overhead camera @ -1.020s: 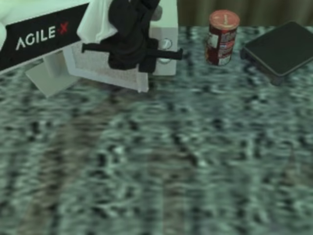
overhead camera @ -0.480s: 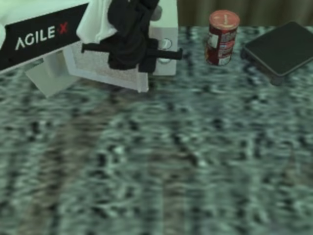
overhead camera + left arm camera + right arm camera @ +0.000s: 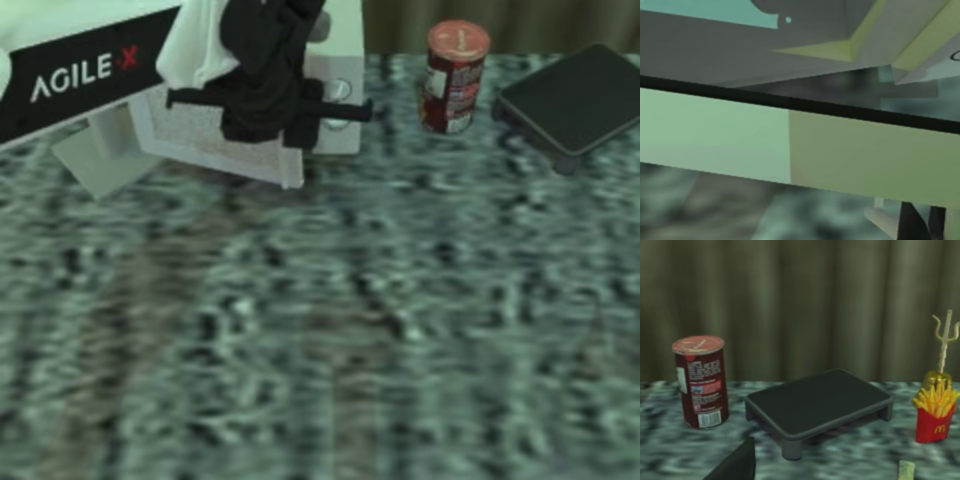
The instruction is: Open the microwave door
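Note:
The pale microwave (image 3: 345, 55) stands at the table's far left edge, a round knob showing on its panel. The microwave door (image 3: 200, 135), with its speckled mesh window, is swung partway out toward the front. My left gripper (image 3: 270, 105) hangs black over the door's free edge beside the knob panel. Close up, the door (image 3: 850, 155) is a broad pale band, and two dark fingers (image 3: 910, 225) stand close together at its edge, shut on it. My right gripper is outside the top view; one dark finger (image 3: 737, 465) shows far off to one side, with nothing held.
A red can (image 3: 455, 78) stands to the right of the microwave, with a flat dark slab (image 3: 575, 98) further right at the back. A fries box (image 3: 936, 417) and a gold trident figure (image 3: 942, 355) stand beyond the slab (image 3: 817, 400).

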Robot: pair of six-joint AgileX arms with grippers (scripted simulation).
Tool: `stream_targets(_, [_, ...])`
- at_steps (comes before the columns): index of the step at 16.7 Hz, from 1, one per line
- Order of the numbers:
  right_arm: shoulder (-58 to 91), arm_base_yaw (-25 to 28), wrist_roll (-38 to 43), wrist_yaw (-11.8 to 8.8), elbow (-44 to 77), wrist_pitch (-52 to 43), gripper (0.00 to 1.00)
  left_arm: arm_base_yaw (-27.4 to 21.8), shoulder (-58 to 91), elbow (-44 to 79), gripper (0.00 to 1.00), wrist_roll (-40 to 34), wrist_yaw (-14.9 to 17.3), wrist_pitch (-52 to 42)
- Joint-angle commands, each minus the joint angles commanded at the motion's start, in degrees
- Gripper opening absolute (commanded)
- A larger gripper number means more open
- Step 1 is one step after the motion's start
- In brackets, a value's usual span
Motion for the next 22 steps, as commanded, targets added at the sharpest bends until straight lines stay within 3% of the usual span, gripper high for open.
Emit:
stream_targets(5, [0.00, 0.00, 0.00, 0.00, 0.00, 0.00, 1.00, -0.34, 0.02, -0.25, 0.00, -0.05, 0.40, 0.14])
stream_targets(12, [0.00, 0.00, 0.00, 0.00, 0.00, 0.00, 1.00, 1.25, -4.93, -7.29, 0.00, 6.54, 3.58, 3.24])
stream_targets(22, [0.00, 0.00, 0.00, 0.00, 0.00, 0.00, 1.00, 1.26, -5.02, -7.34, 0.00, 6.62, 3.62, 3.31])
